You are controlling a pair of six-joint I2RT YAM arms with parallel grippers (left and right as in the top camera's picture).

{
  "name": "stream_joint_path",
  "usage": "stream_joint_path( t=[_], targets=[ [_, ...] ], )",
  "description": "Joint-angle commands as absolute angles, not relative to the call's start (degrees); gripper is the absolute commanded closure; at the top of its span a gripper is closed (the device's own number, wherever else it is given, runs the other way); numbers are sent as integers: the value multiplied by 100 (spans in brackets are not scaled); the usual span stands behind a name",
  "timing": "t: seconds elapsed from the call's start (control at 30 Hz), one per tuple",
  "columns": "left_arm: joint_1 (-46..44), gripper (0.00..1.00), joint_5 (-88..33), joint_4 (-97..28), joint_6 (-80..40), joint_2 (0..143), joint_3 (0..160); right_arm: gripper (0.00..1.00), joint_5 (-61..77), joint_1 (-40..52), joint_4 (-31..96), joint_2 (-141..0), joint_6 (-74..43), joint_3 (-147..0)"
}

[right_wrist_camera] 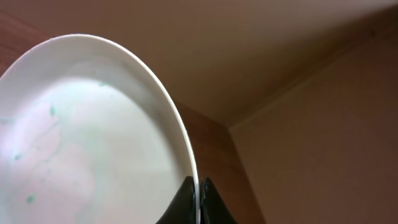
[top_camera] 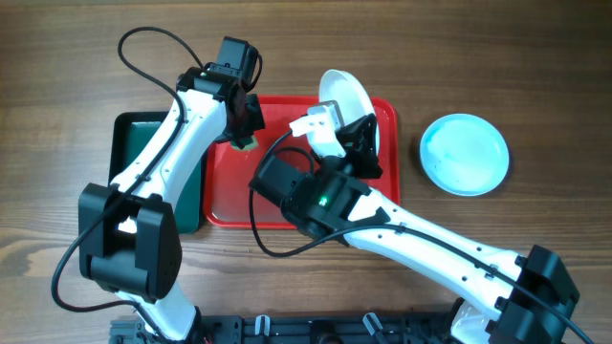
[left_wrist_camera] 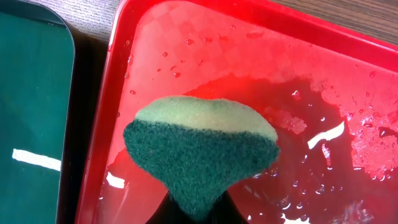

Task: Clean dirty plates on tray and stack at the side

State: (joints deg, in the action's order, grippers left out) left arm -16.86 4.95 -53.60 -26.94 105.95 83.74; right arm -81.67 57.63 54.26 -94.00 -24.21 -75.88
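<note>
— Where do we have the plates?
— Our right tool [right_wrist_camera: 196, 186] pinches the rim of one plate [right_wrist_camera: 93, 143], tipped up on edge over the far right of the red tray [left_wrist_camera: 249, 62]. Faint teal smears show on its face. A second plate [top_camera: 465, 153] lies flat on the counter [top_camera: 57, 96], right of the tray and apart from it.
— And our left tool [left_wrist_camera: 196, 214]?
— It is clamped on a green-and-yellow sponge [left_wrist_camera: 199, 149] over the wet left part of the tray, beside the dark green tray [left_wrist_camera: 31, 93].
</note>
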Motion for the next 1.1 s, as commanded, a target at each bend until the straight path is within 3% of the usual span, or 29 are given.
stream_joint_path(
  t=[0.0, 0.33, 0.57, 0.83, 1.07],
  targets=[
    [-1660, 94, 449, -5360, -2749, 10582, 8412, 96, -8062, 5798, 5301, -9299, -2198, -7581],
    [-1660, 94, 447, -5408, -2751, 10582, 8412, 96, -7778, 5701, 5695, -9290, -2274, -7581],
    [-1660, 95, 447, -5426, -2751, 10582, 8412, 96, -5900, 5446, 5631, -9288, -2613, -7581],
    [-1660, 95, 449, -5424, -2749, 10582, 8412, 96, -3481, 4036, 5599, -9166, -2869, -7583],
    [-1660, 95, 449, -5424, -2749, 10582, 8412, 96, -1767, 2587, 5680, -8239, -2687, -7581]
  ],
)
